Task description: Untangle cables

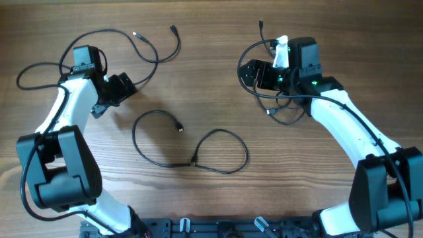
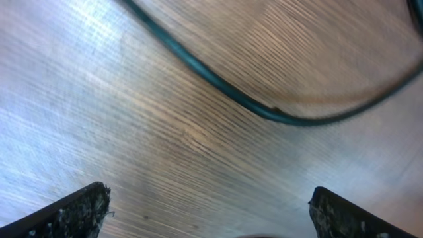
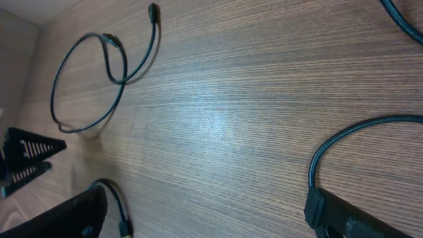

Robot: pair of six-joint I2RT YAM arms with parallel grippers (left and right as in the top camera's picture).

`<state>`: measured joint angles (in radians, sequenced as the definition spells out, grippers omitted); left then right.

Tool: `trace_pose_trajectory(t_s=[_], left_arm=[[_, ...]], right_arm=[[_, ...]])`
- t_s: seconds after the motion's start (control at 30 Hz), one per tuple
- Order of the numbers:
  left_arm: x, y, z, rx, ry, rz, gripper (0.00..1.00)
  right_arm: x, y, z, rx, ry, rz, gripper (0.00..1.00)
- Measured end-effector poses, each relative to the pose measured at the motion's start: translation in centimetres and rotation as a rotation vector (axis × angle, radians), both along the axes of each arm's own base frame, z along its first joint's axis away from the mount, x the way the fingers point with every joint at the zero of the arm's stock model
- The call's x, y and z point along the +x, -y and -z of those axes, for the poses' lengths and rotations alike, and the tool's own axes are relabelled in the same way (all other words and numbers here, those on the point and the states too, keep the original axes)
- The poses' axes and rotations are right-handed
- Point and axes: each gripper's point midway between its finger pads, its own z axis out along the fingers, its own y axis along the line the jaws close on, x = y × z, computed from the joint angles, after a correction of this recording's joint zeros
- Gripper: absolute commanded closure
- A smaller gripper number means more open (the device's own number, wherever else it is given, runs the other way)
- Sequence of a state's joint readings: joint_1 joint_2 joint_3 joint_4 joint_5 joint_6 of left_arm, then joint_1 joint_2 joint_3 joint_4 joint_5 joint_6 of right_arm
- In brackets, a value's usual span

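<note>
Left wrist view is blurred. Only the tips of the left fingers (image 2: 82, 210) show, at the bottom corners: spread wide, nothing between them, bare bench (image 2: 165, 145) below. One cable (image 2: 264, 111) arcs across the top, clear of both tips.

The right fingers (image 3: 73, 215) are also cut off by the frame, spread wide, holding nothing. A dark cord (image 3: 344, 135) curves in just beside one tip. It may be the arm's own wire, can't tell.

Overhead: a looped centre cable (image 1: 193, 160) lies mid-bench between the arms. A top-left cable (image 1: 156, 59) sits near the left arm. A third cable (image 1: 240, 64) runs around the right arm's head, partly hidden by it.
</note>
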<state>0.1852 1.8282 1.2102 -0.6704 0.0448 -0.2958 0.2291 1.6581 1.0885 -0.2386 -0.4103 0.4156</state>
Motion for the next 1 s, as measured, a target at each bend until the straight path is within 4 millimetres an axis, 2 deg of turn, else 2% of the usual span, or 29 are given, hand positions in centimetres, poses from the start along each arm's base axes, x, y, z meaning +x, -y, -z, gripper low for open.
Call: trace_pose_trajectory(t_s=[0.2, 0.33, 0.4, 0.57, 0.7, 1.0], left_arm=[[0.2, -0.8, 0.1, 0.135, -0.006, 0.298, 0.00], [0.3, -1.1, 2.0, 0.165, -0.044, 0.394, 0.00], [0.4, -1.2, 2.7, 0.174, -0.051, 0.418, 0.00], [2.2, -1.7, 2.8, 0.221, 0.005, 0.450, 0.00], [3.2, -1.8, 3.8, 0.234, 0.027, 0.474, 0.00], [7.1, -2.6, 3.4, 0.308, 0.168, 0.463, 0.00]], right_arm=[[0.0, 0.0, 0.0, 0.000, -0.001, 0.000, 0.02], [0.0, 0.0, 0.0, 0.000, 0.000, 0.000, 0.02], [0.0, 0.0, 0.0, 0.000, 0.000, 0.000, 0.02], [0.0, 0.0, 0.0, 0.000, 0.000, 0.000, 0.02], [0.0, 0.0, 0.0, 0.000, 0.001, 0.000, 0.02], [0.0, 0.0, 0.0, 0.000, -0.001, 0.000, 0.02]])
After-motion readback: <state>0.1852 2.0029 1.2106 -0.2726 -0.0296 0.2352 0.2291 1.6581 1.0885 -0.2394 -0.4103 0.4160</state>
